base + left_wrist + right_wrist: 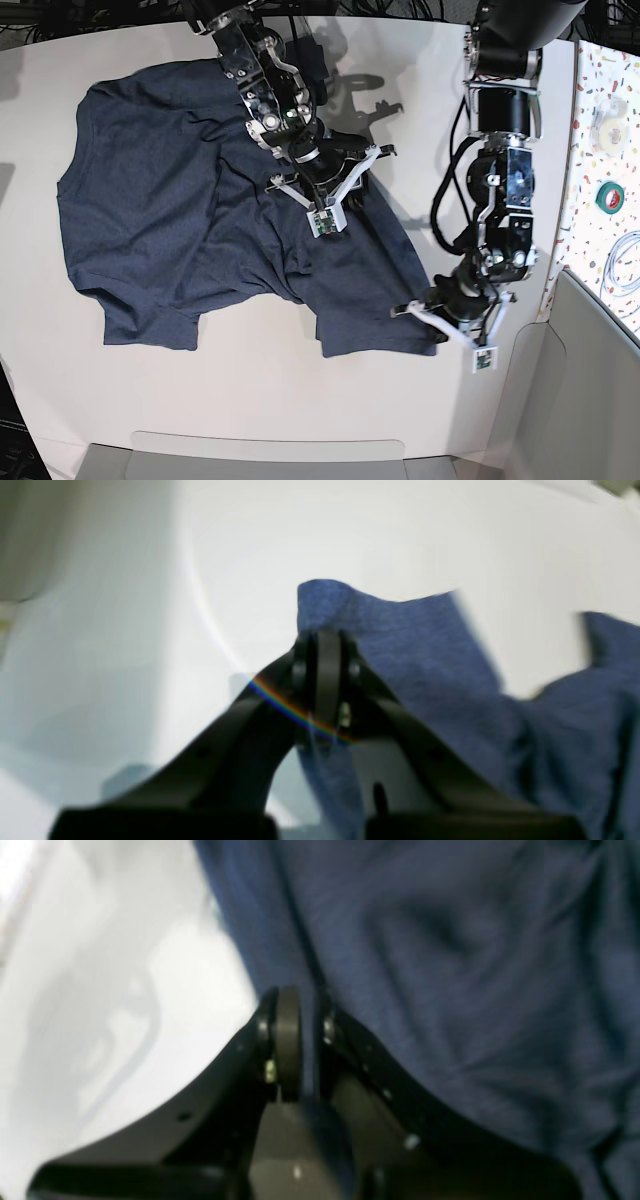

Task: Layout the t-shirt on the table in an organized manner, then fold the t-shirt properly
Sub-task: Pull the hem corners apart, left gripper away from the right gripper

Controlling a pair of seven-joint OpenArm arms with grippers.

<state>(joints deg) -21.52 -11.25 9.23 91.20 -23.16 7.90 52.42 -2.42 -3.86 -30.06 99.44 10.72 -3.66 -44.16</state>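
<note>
The white tabletop (250, 400) carries the navy t-shirt (160, 230), which lies spread but rumpled over its left and middle part, plain side up; one sleeve points toward the near edge, and a fold of cloth runs out to the right. Bare white surface shows all round the shirt; along the right edge sits a speckled strip (605, 150) with tape rolls (610, 195).

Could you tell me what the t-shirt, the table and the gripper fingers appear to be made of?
T-shirt: soft knit cloth, probably cotton jersey; matte heathered navy that creases and drapes in folds.
Table: hard, smooth white top, likely laminate or painted board; it shows soft reflections and shadows.
Left gripper and right gripper fingers: rigid black material, probably moulded or printed plastic, matte, with small metal screws.
</note>
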